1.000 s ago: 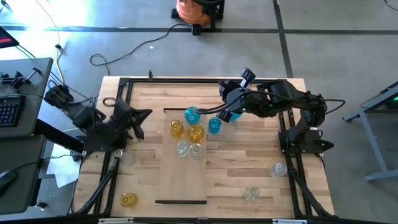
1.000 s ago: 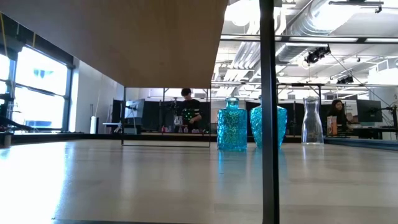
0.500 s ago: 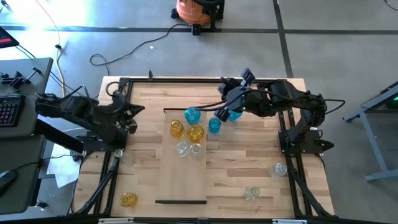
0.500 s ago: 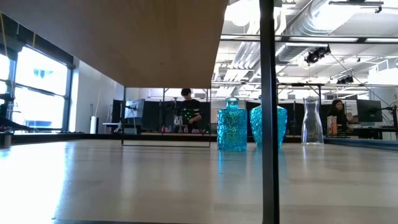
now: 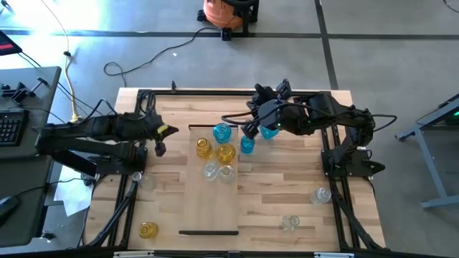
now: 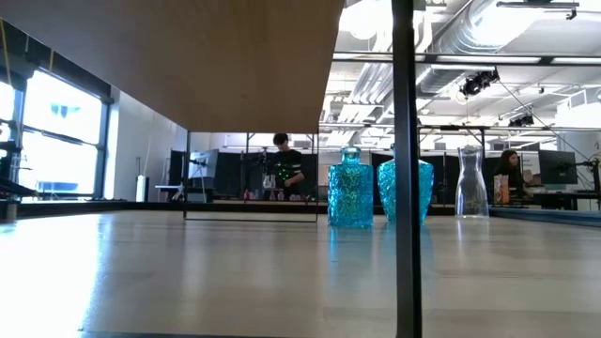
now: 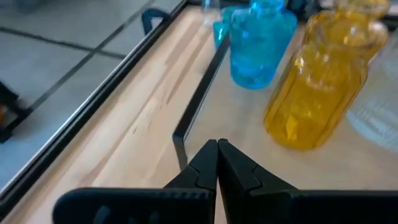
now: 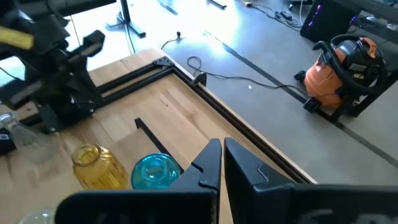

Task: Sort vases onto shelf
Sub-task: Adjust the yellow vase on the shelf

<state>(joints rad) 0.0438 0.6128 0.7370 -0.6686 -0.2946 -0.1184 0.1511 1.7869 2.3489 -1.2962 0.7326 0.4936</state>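
The pale shelf (image 5: 213,201) stands raised on black legs in the middle of the table. Several vases stand on their bases at its far end: a blue one (image 5: 221,132) (image 5: 247,145), yellow ones (image 5: 204,147) (image 5: 225,153) and clear ones (image 5: 210,170). Another blue vase (image 5: 270,132) stands on the table beside the shelf, and one more shows partly under my right arm. My left gripper (image 5: 172,131) (image 7: 217,144) is shut and empty, left of the shelf's far strip (image 7: 199,93), pointing at the vases. My right gripper (image 5: 246,133) (image 8: 222,144) is shut and empty, high above the blue vase (image 8: 155,171).
Loose vases stand on the table: clear ones (image 5: 322,194) (image 5: 290,223) at the near right, a yellow one (image 5: 148,229) at the near left. A black frame (image 5: 143,97) edges the tabletop. In the low view a dark upright bar (image 6: 404,169) stands before the blue vases (image 6: 350,188).
My left gripper has stayed at the table's left side, sinking and rolling, and now points at the vases. My right gripper has rolled about its own line in place. Both stay shut. No vase has moved.
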